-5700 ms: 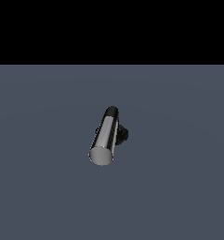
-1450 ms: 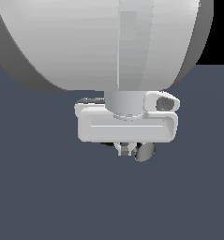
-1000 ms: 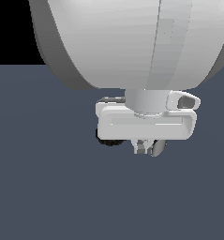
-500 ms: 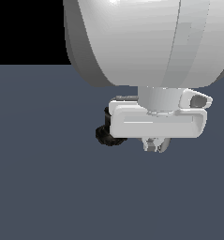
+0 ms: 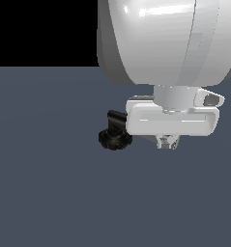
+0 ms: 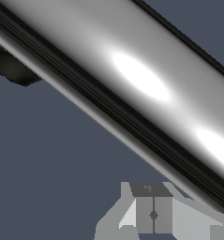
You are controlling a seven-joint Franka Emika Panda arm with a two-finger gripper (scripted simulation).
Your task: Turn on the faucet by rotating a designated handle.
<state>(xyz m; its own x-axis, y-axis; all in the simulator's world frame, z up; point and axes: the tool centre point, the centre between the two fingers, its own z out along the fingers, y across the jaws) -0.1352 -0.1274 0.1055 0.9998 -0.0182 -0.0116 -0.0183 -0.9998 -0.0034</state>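
Note:
The faucet's black ribbed base [image 5: 115,139] and black elbow neck [image 5: 118,118] show in the exterior view, just to the left of my gripper's white hand. The handle is hidden behind that hand there. In the wrist view the handle [image 6: 132,89] is a shiny chrome bar that fills the picture on a diagonal, very close to the camera. A black part of the faucet [image 6: 10,65] shows at its far end. My gripper [image 6: 153,214] is shut with its fingers pressed together, empty, right beside the bar. Its fingertips also show in the exterior view [image 5: 167,142].
The large white arm [image 5: 170,43] fills the exterior view's upper right and hides what lies behind it. The faucet stands on a plain dark grey-blue surface [image 5: 49,183]. No other objects show.
The arm and gripper have moved towards the exterior view's right. This has uncovered the faucet's black base and elbow on the left. The chrome handle end seen under the hand earlier is now hidden.

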